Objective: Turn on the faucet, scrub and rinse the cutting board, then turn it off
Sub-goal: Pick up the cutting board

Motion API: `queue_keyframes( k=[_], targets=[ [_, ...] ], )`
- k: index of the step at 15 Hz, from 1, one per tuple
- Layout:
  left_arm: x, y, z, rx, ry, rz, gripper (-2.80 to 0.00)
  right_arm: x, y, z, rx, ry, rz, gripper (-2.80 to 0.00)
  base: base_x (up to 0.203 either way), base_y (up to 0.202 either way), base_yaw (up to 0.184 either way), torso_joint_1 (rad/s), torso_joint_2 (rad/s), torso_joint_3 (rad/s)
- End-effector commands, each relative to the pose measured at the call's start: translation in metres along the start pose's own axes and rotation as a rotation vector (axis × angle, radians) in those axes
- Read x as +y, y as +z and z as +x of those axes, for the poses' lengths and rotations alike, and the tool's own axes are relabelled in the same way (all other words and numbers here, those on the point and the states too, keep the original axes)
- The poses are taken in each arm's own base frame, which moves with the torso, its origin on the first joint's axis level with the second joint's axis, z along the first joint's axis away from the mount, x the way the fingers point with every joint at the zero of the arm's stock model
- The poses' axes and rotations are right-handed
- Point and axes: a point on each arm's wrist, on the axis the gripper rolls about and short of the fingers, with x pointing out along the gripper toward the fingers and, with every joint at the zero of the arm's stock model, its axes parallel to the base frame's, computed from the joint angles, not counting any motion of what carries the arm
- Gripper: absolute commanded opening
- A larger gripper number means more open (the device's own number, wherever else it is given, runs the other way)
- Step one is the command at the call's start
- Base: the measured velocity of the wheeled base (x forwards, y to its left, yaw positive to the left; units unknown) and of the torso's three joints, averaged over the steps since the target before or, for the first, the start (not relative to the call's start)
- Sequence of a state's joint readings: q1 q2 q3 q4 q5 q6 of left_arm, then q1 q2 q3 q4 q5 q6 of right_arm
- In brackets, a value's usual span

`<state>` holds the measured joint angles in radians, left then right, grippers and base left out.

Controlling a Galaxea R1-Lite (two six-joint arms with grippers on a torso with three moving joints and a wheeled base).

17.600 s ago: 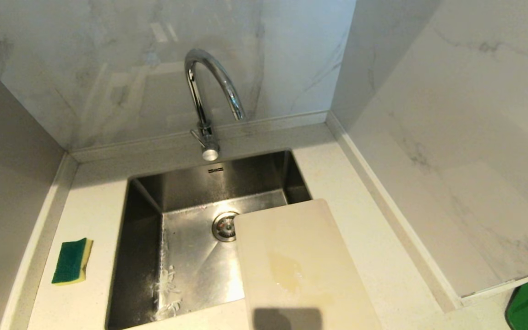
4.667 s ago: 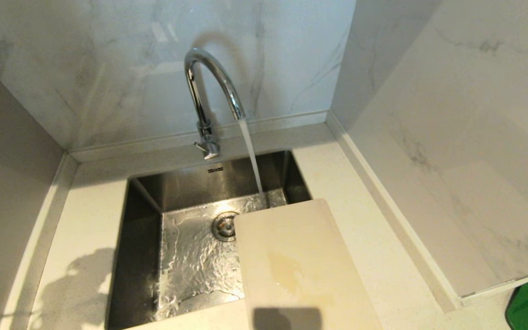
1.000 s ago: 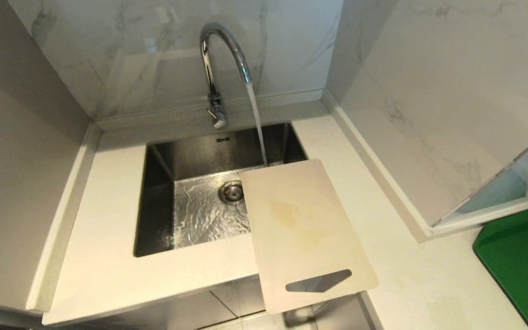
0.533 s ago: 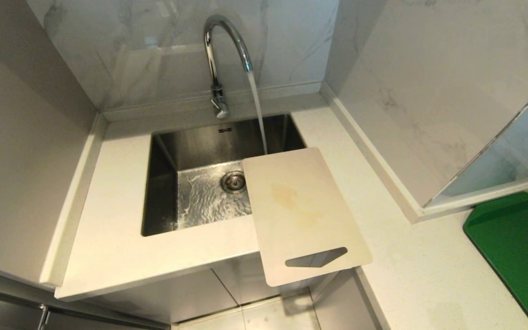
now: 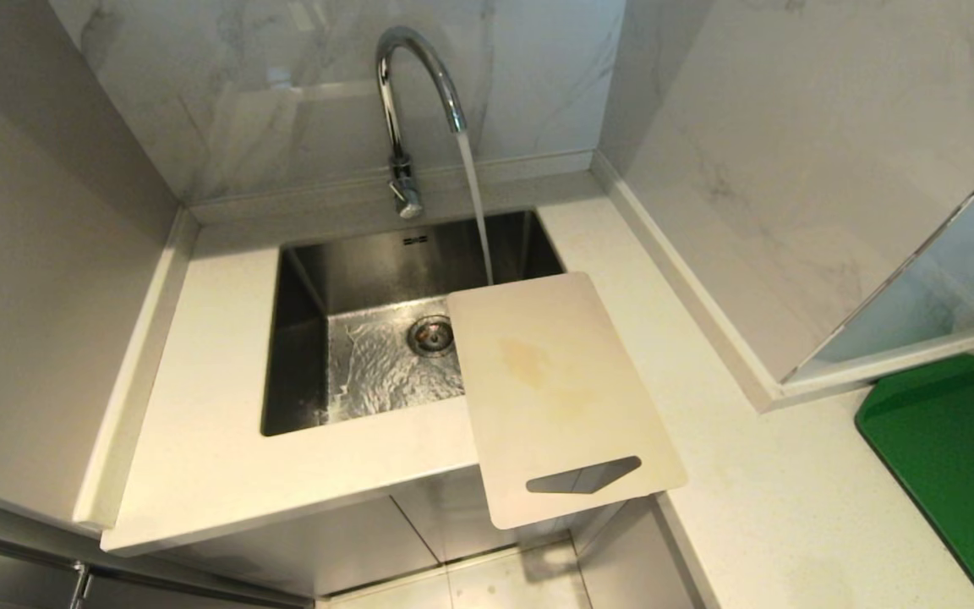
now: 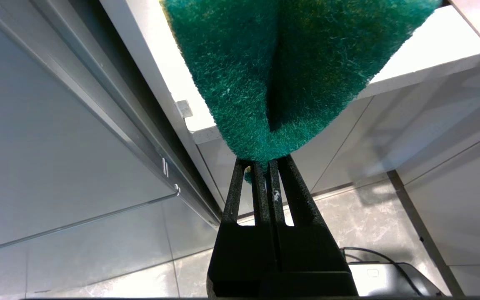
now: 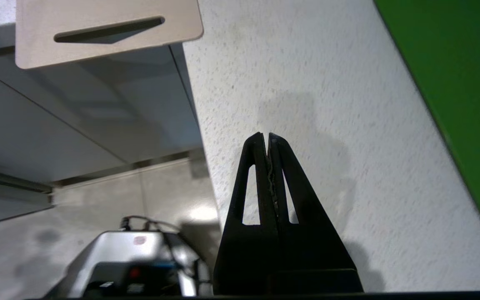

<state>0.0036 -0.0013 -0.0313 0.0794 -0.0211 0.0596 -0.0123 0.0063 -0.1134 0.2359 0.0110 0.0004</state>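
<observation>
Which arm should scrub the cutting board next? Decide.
Left. The left hand is shut on the green sponge; the right hand is shut and empty. The cutting board lies unscrubbed.

I see a glossy chrome faucet (image 5: 409, 93) over a brushed steel sink (image 5: 309, 279), a matt, smooth plastic cutting board (image 5: 555, 389), a fuzzy green scouring sponge (image 6: 290, 71), a speckled stone-like counter (image 5: 199, 406) and polished marble-look walls (image 5: 757, 127).

The cutting board (image 5: 559, 393) hides the sink's (image 5: 301, 355) right side; the picture edge cuts off the green mat (image 5: 956, 457) and the sponge (image 6: 290, 71).
</observation>
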Motion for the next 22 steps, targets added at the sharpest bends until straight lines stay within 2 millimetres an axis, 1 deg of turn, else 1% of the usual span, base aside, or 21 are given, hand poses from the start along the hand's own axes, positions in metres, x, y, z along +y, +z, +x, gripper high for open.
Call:
queue_keyframes(
  k=[1, 2, 3, 4, 6, 7, 8, 9, 10, 11, 13, 14, 17, 20, 22],
  targets=[
    [0.0, 0.0, 0.0, 0.002, 0.0, 0.0, -2.8, 0.0, 0.032, -0.005, -0.003, -0.005, 0.092, -2.8, 0.0, 0.0, 0.0, 0.0, 0.0, 0.0],
    [0.0, 0.0, 0.0, 0.002, -0.001, 0.0, -2.8, 0.0, 0.054, -0.002, 0.033, -0.011, 0.169, -2.8, 0.0, 0.0, 0.0, 0.0, 0.0, 0.0],
    [0.0, 0.0, 0.0, 0.001, -0.001, 0.0, -2.8, 0.0, 0.078, 0.005, 0.083, -0.021, 0.26, -2.8, 0.0, 0.0, 0.0, 0.0, 0.0, 0.0],
    [0.0, 0.0, 0.0, 0.001, -0.001, 0.0, -2.8, 0.0, 0.102, 0.017, 0.143, -0.037, 0.355, -2.8, 0.0, 0.0, 0.0, 0.0, 0.0, 0.0],
    [0.0, 0.0, 0.0, 0.002, 0.0, 0.0, -2.8, 0.0, 0.15, 0.052, 0.301, -0.08, 0.582, -2.8, 0.0, 0.0, 0.0, 0.0, 0.0, 0.0],
    [0.0, 0.0, 0.0, 0.002, 0.0, 0.0, -2.8, 0.0, 0.169, 0.072, 0.384, -0.096, 0.709, -2.8, 0.0, 0.0, 0.0, 0.0, 0.0, 0.0],
    [0.0, 0.0, 0.0, 0.001, 0.001, 0.0, -2.8, 0.003, 0.185, 0.094, 0.476, -0.12, 0.866, -2.8, 0.0, 0.0, 0.0, 0.0, 0.0, 0.0],
    [0.0, 0.0, 0.0, 0.002, 0.0, 0.0, -2.8, 0.007, 0.193, 0.113, 0.572, -0.152, 1.019, -2.8, 0.0, 0.0, 0.0, 0.0, 0.0, 0.0],
    [0.0, 0.0, 0.0, 0.001, 0.001, 0.0, -2.8, 0.014, 0.195, 0.127, 0.663, -0.184, 1.147, -2.8, 0.0, 0.0, 0.0, 0.0, 0.0, 0.0],
    [0.0, 0.0, 0.0, 0.001, 0.0, 0.0, -2.8, 0.024, 0.194, 0.139, 0.756, -0.215, 1.229, -2.8, 0.0, 0.0, 0.0, 0.0, 0.0, 0.0],
    [0.0, 0.0, 0.0, 0.001, 0.001, 0.0, -2.8, 0.038, 0.187, 0.158, 0.878, -0.281, 1.299, -2.8, 0.0, 0.0, 0.0, 0.0, 0.0, 0.0],
    [0.0, 0.0, 0.0, 0.001, -0.001, 0.0, -2.8, 0.042, 0.183, 0.165, 0.91, -0.314, 1.316, 0.0, 0.0, 0.0, 0.0, 0.0, 0.0, 0.0],
    [0.0, 0.0, 0.0, 0.001, 0.0, 0.0, -2.8, 0.058, 0.171, 0.184, 0.959, -0.368, 1.259, 0.0, 0.0, 0.0, 0.0, 0.0, 0.0, 0.0],
    [0.0, 0.0, 0.0, 0.002, -0.001, 0.0, -2.8, 0.086, 0.149, 0.204, 1.034, -0.386, 1.141, 0.0, 0.0, 0.0, 0.0, 0.0, 0.0, 0.0],
    [0.0, 0.0, 0.0, 0.002, 0.0, 0.0, -2.8, 0.104, 0.135, 0.217, 1.051, -0.357, 1.101, 0.0, 0.0, 0.0, 0.0, 0.0, 0.0, 0.0]
  ],
)
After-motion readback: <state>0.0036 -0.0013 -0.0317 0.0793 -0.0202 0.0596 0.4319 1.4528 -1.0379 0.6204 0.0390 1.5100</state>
